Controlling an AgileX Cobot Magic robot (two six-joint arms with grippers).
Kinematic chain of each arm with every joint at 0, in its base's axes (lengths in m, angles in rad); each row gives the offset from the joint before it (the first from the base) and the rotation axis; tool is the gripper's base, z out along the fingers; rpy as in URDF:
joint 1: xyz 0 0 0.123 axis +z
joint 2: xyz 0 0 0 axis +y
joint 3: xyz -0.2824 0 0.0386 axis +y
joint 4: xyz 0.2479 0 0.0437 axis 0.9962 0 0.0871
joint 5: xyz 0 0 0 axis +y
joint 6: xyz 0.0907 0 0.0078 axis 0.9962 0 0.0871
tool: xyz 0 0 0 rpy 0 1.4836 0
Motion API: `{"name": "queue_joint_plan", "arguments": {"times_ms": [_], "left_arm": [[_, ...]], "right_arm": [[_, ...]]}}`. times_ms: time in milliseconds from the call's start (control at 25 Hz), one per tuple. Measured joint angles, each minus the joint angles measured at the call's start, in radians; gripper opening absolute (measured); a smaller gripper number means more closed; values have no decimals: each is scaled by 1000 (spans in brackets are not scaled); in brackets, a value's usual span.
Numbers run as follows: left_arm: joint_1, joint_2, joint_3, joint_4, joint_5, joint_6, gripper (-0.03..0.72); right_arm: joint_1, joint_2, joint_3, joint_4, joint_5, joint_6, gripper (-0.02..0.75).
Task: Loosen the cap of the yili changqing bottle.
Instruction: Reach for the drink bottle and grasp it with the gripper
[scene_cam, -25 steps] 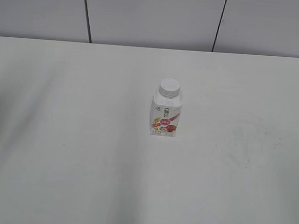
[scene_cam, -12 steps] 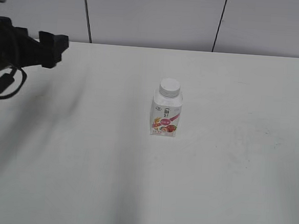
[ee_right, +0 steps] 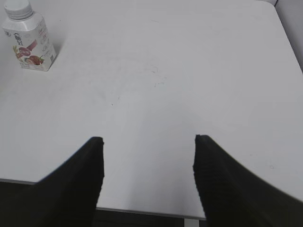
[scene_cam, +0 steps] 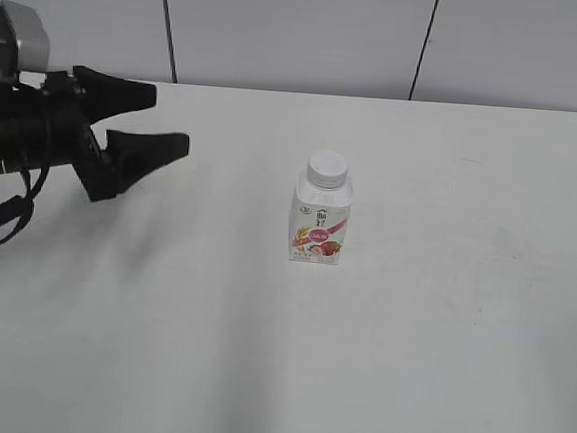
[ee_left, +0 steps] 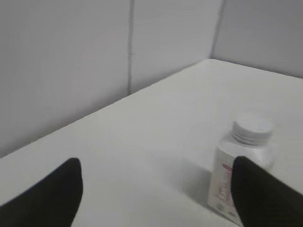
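Note:
The yili changqing bottle (scene_cam: 321,226) stands upright near the middle of the white table, its pink-red label facing the exterior camera, with the white cap (scene_cam: 328,168) screwed on top. It also shows in the left wrist view (ee_left: 239,172) with its cap (ee_left: 253,128), and at the top left of the right wrist view (ee_right: 29,43). My left gripper (scene_cam: 171,119) is open and empty, above the table well to the left of the bottle. My right gripper (ee_right: 147,140) is open and empty over the table's near edge, out of the exterior view.
The white table (scene_cam: 439,336) carries only the bottle. A grey panelled wall (scene_cam: 301,34) runs along its far edge. The table's near edge shows in the right wrist view (ee_right: 142,212).
My left arm has come into the exterior view from the left and moved right toward the bottle, jaws open. The bottle has not moved.

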Motion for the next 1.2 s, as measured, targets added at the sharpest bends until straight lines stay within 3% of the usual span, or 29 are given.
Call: {"name": "queue_joint_plan", "arguments": {"times_ms": [80,160,280,760,1200], "left_arm": [[32,65,-84,202,-53,-4,583],[37,135,-157,326,-74,-11,583],[21,227,-249,415,-80,-27,583],[-168,510,-557,451,-81,-143,583],[-268,592,-729,443,-87,-280,583]], "right_arm": [[0,0,0,0,0,0,480],[0,0,0,0,0,0,480],[0,0,0,0,0,0,480],[0,0,0,0,0,0,480],[0,0,0,0,0,0,480]]}}
